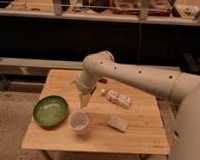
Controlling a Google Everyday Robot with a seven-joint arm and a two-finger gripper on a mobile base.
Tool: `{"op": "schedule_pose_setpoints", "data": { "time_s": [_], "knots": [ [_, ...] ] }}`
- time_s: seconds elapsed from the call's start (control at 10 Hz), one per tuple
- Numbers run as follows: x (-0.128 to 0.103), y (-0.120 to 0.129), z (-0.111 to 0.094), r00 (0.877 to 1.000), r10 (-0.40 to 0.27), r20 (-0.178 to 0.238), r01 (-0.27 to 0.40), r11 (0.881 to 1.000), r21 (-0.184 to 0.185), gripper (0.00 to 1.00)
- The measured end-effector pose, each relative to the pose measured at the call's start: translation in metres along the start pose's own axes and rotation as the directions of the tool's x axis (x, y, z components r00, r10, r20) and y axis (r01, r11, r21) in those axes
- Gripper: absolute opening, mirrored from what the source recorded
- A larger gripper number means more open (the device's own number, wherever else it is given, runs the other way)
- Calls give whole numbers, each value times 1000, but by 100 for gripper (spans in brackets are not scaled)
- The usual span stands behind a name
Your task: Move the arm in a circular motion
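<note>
Wooden table (141,140) | arm (138,76) stretched across | hand (85,100) pointing down (state unclear) near cup (78,121)

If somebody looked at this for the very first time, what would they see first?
The big shiny cream-white arm grabs the eye first, reaching in from the right over the wooden table. Its gripper points down near the middle of the table, close to a clear cup. Next comes the bright green bowl on the table's left side.
</note>
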Motion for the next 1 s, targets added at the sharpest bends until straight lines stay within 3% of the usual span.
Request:
{"op": "schedule_pose_setpoints", "data": {
  "time_s": [0.4,0.6,0.7,0.8,1.0],
  "knots": [
    [-54,83,9,995,36,91,-32,999,-41,80],
    [-100,107,-1,983,115,140,-106,992,-68,80],
    [-134,107,-13,969,189,161,-177,980,-87,80],
    [-170,97,-28,946,273,173,-258,960,-107,80],
    [-228,70,-56,893,412,179,-390,909,-144,80]
  ]
}}
